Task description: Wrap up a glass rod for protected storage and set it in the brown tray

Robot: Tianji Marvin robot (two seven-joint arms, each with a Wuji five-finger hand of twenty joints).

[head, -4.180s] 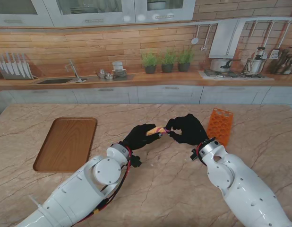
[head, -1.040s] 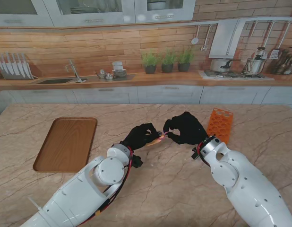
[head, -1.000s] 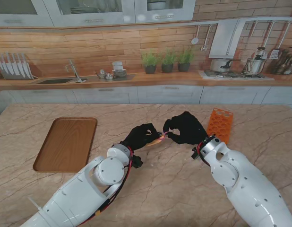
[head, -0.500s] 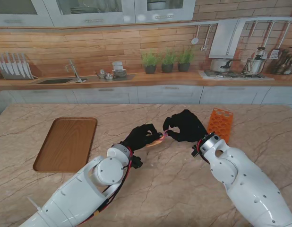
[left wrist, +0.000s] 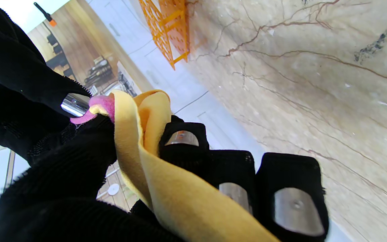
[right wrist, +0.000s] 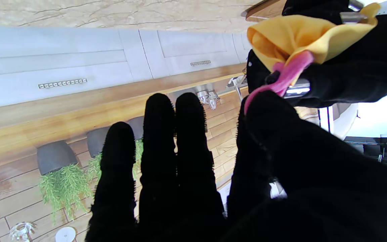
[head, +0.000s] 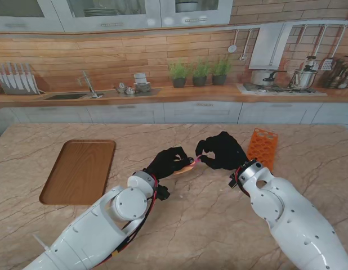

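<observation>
**Stand view: wrap is on, the tie is mid-job**

Stand view shows both black-gloved hands meeting just past the middle of the frame, held above the marble table [head: 309, 146]. The left hand [head: 169, 162] is clenched around a yellow cloth [head: 184, 167] bundle. I can't actually see the glass rod anywhere, so my guess is it's rolled up inside that cloth. The right hand [head: 220, 151] pinches the end of a pink band [head: 195, 161] between thumb and forefinger, with its other fingers straight and together in its own wrist view, not holding anything else.

Left wrist view makes it clearer: the cloth [left wrist: 153, 151] is folded over the left fingers [left wrist: 294, 198] and the band [left wrist: 101, 105] sits at the bundle's tip, right against a right fingertip. Right wrist view has the band [right wrist: 286, 75] running from the bunched cloth [right wrist: 291, 37] mouth down to the pinch.

So I'd say the step in hand is securing the wrap, with wrapping pretty much done and placing not started. The brown tray [head: 79, 170] sits at left centre of the frame, well apart from the hands. An orange rack [head: 262, 148] stands just right of the right hand.

Next move probably needs the band pulled snug round the cloth end without the left hand loosening, otherwise the roll could open up. Then the bundle needs a carry across to the tray.
</observation>
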